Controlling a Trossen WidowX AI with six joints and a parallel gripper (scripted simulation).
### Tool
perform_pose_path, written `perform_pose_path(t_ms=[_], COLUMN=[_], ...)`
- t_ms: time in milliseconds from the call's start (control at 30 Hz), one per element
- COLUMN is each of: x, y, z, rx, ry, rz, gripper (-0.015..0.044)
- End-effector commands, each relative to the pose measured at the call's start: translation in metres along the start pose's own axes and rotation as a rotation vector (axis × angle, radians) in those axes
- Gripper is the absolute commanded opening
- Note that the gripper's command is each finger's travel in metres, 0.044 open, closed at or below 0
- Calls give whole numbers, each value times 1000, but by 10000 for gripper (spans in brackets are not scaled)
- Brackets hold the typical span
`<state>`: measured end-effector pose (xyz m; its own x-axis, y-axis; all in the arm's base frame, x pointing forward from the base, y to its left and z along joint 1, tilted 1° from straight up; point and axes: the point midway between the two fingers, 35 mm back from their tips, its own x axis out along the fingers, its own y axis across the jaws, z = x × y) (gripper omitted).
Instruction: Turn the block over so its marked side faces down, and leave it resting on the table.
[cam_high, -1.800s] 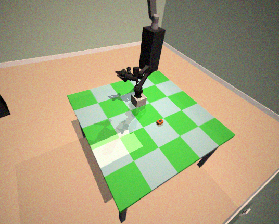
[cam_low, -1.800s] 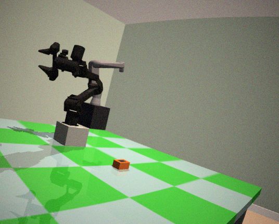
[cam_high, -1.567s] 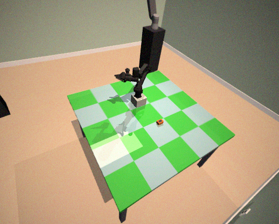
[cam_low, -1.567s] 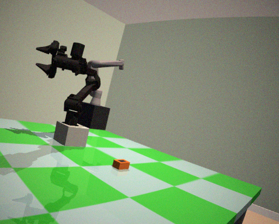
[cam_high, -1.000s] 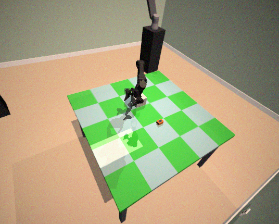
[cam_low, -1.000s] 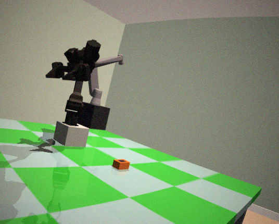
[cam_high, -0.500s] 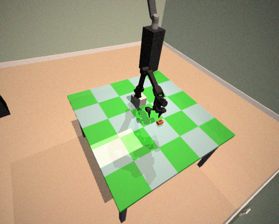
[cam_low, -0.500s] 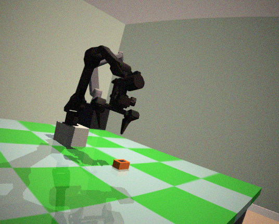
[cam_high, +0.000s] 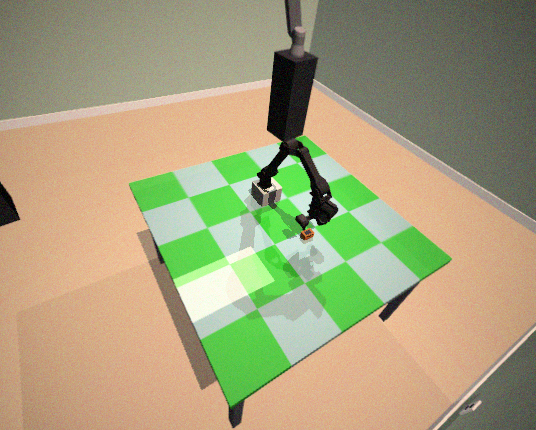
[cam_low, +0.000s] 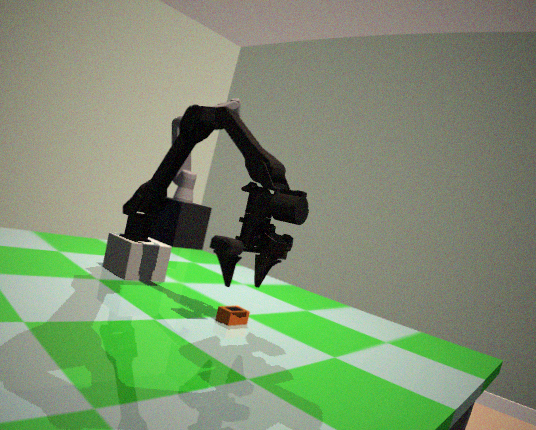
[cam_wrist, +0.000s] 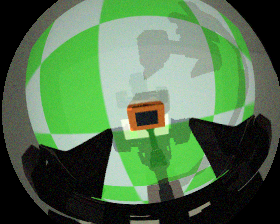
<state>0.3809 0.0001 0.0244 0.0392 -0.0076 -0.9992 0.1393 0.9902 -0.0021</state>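
Note:
An orange block (cam_high: 307, 234) (cam_low: 232, 316) (cam_wrist: 146, 118) rests flat on the checkered table (cam_high: 345, 300) (cam_low: 325, 332) (cam_wrist: 70, 85), on a pale square near its middle. A dark rectangular mark shows on its upper face. My gripper (cam_low: 243, 286) is open and empty, fingers pointing down. In the exterior view its fingertips are above the block with a gap below them. In the wrist view the block appears between the two fingertips and a little ahead of them. In the top view one finger is hidden.
The arm's pale base box (cam_high: 266, 194) (cam_low: 120, 256) stands behind the block. A tall dark pillar (cam_high: 290, 95) (cam_low: 190, 225) with a light-coloured arm on top stands beyond the table's far corner. Shadows of the arm fall around the block.

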Motion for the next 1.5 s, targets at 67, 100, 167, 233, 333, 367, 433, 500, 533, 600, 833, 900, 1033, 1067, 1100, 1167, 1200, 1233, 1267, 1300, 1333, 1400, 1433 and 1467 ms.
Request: perform_pose_path(t_ms=[67, 100, 167, 233, 333, 367, 433, 500, 533, 600, 833, 900, 1033, 1067, 1100, 1167, 1200, 1233, 1267, 1300, 1333, 1400, 1433, 1467], x=[21, 23, 32, 36, 39, 41, 44, 47, 49, 52, 64, 67, 69, 69, 69, 69, 69, 69, 69, 69, 69, 69, 69, 69], y=[2, 2, 2, 2, 2, 2, 2, 2, 2, 2, 2, 2, 2, 2, 2, 2, 2, 2, 2, 2, 2, 2, 2, 2], z=[-6, -7, -9, -10, -10, -10, -10, -10, -10, -10, -11, -11, -11, -11, -11, -11, -11, -11, -11, -11, -11, -11, -11, -11], rx=[-10, -10, -10, -10, -10, -10, -10, -10, -10, -10, -10, -10, -10, -10, -10, -10, -10, -10, -10, -10, -10, -10, -10, -10], ry=[22, 22, 23, 23, 23, 23, 23, 23, 23, 23, 23, 23, 23, 23, 23, 23, 23, 23, 23, 23, 23, 23, 23, 23], rz=[5, 5, 5, 5, 5, 5, 5, 5, 5, 5, 5, 5, 5, 5, 5, 5, 5, 5, 5, 5, 5, 5, 5, 5], gripper=[440, 440, 440, 440, 440, 440, 440, 440, 440, 440, 440, 440, 414, 387, 361, 309, 282, 276, 269, 263, 256, 242, 236, 229])
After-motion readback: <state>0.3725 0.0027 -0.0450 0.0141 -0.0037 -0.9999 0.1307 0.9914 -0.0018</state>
